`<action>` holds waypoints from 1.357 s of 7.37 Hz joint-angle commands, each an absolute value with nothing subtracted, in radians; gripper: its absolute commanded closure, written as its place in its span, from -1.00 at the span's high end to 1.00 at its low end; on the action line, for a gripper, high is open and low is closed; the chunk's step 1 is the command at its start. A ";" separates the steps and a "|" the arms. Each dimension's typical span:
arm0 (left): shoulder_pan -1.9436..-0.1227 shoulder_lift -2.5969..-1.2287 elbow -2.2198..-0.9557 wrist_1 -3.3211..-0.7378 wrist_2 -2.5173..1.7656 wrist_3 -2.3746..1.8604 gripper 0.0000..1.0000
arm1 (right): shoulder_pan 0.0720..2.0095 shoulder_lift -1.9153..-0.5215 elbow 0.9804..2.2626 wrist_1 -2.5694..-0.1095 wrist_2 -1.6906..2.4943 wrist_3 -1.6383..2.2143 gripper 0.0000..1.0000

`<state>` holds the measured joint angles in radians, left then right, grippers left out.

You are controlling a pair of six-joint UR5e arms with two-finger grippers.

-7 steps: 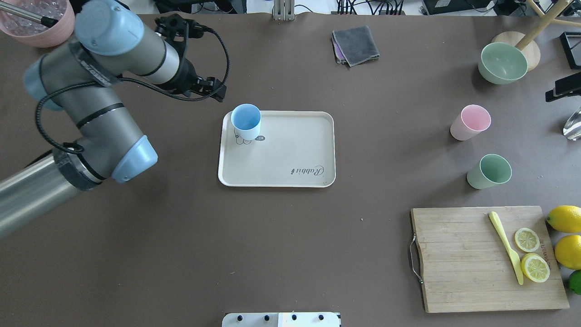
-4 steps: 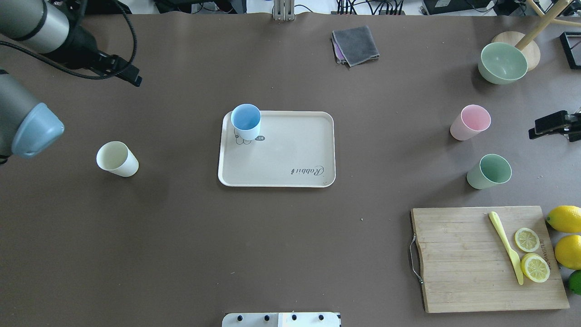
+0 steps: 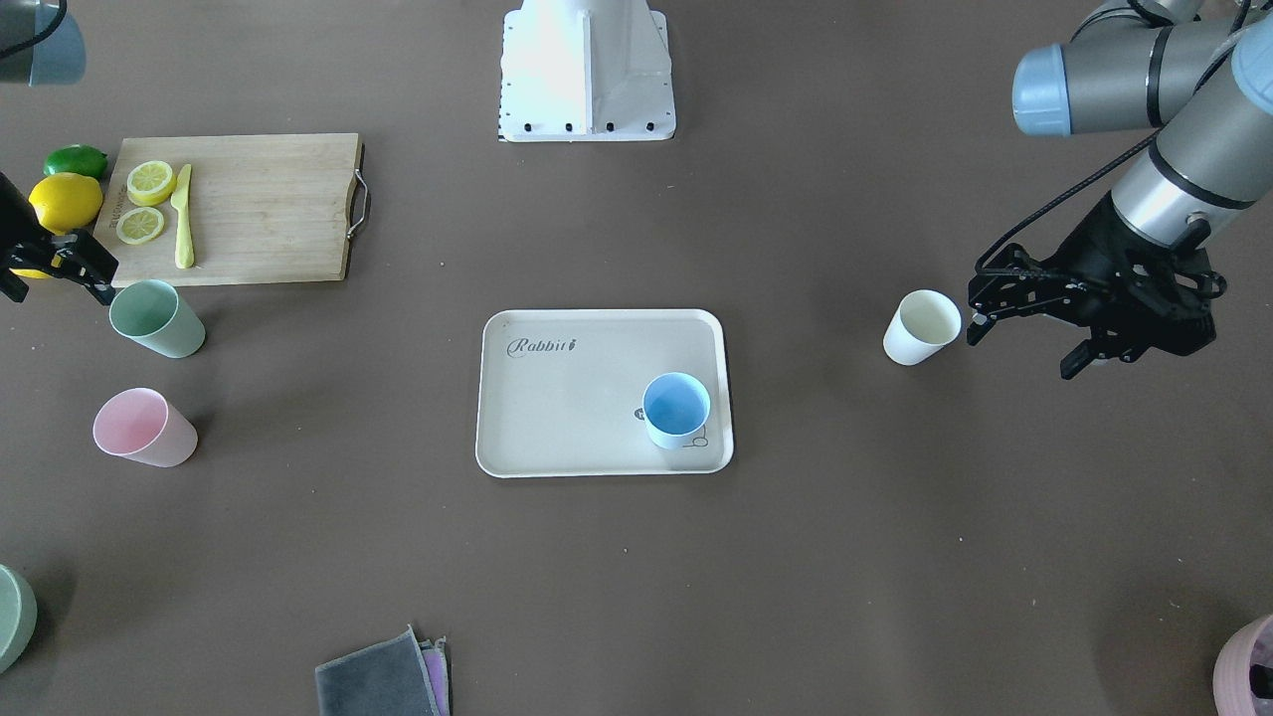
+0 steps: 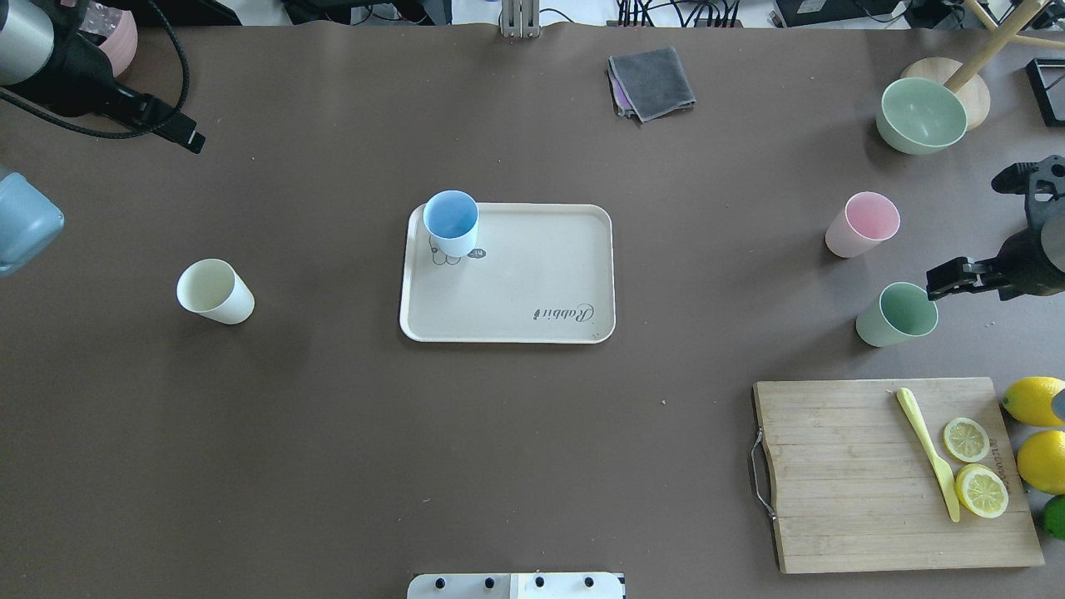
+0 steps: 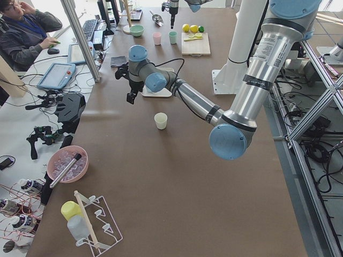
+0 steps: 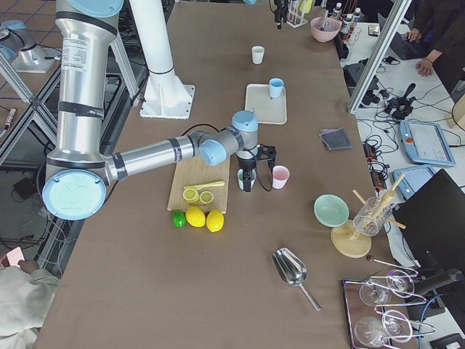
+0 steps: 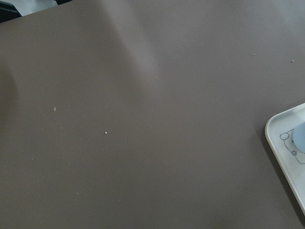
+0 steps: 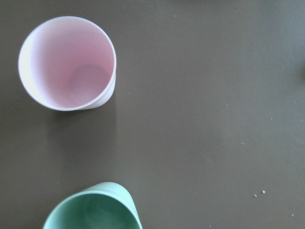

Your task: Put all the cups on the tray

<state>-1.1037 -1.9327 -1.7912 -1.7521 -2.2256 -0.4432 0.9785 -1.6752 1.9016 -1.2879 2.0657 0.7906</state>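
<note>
Facing the robot, we see the left claw [image 3: 1024, 343] spread wide and empty beside the cream cup [image 3: 920, 326] on the bench [image 3: 845, 557]. The blue cup [image 3: 676, 408] stands in a corner of the tray [image 3: 557, 398]. Overhead, the right claw [image 4: 944, 281] hangs by the green cup [image 4: 894, 314]; we cannot tell its spread. Its wrist view shows the pink cup [image 8: 66, 69] upright on the bench.

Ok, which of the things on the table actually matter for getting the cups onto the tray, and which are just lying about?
For the job: tray, blue cup (already on it), cream cup, pink cup, green cup.

Just lying about: cutting board, yellow knife, lemon slices, whole lemons, lime, green bowl, grey cloth.
</note>
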 commanded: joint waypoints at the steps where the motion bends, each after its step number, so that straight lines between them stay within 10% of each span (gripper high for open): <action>1: -1.104 -1.933 -1.792 -1.753 -2.224 -0.443 1.00 | 0.927 -1.641 1.865 -1.287 2.037 0.795 0.83; 5: -1.098 -1.933 -1.790 -1.753 -2.223 -0.456 1.00 | 0.896 -1.649 1.864 -1.289 2.039 0.793 -0.89; 10: -1.094 -1.933 -1.789 -1.753 -2.223 -0.456 1.00 | 0.900 -1.533 1.896 -1.299 2.054 0.837 -1.00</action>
<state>-1.0951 -1.9328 -1.7892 -1.7533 -2.2227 -0.4557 0.8967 -1.5943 1.8883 -1.2917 2.0481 0.8043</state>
